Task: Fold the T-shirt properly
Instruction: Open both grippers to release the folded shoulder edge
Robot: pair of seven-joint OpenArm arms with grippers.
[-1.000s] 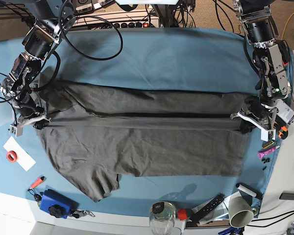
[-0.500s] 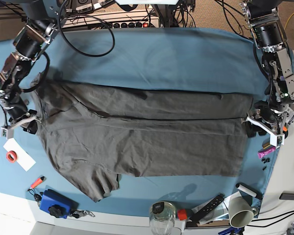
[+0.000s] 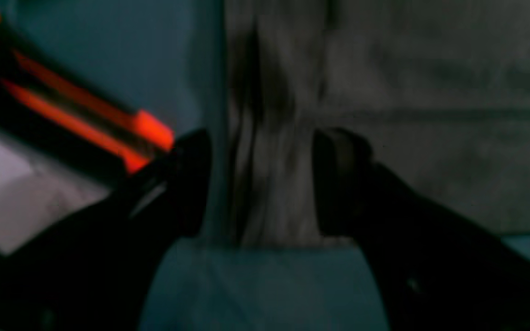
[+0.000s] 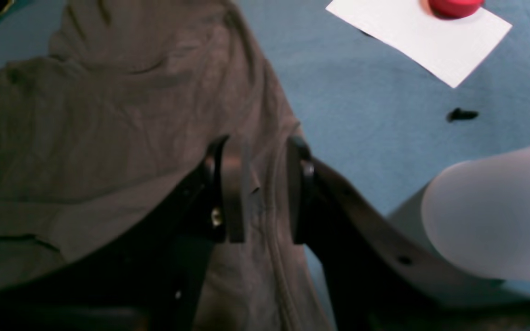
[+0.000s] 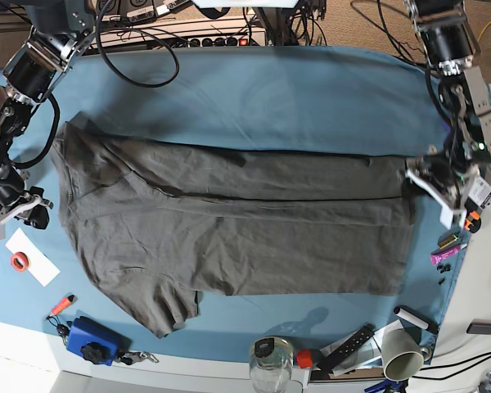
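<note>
The dark grey T-shirt [image 5: 229,221] lies spread on the blue table cloth [image 5: 311,90], its far long edge folded over toward the middle and one sleeve sticking out at the near left. My left gripper [image 5: 432,185] hovers at the shirt's right end. In the left wrist view it [image 3: 262,184] is open, and only the wrinkled shirt edge [image 3: 274,138] shows beyond the gap. My right gripper [image 5: 18,218] sits just off the shirt's left end. In the right wrist view it [image 4: 265,193] stands open over the shirt [image 4: 108,115], gripping nothing.
A white paper slip with a red tape ring [image 5: 29,258] lies beside the right gripper. Along the near edge are a blue box [image 5: 90,340], a glass jar [image 5: 270,360] and a cup [image 5: 401,352]. A pink marker [image 5: 444,254] and small tools lie at the right edge.
Both grippers opened and let go of the shirt's ends. Both arms drew outward, the right arm well clear of the cloth. The folded flap now rests flat.
</note>
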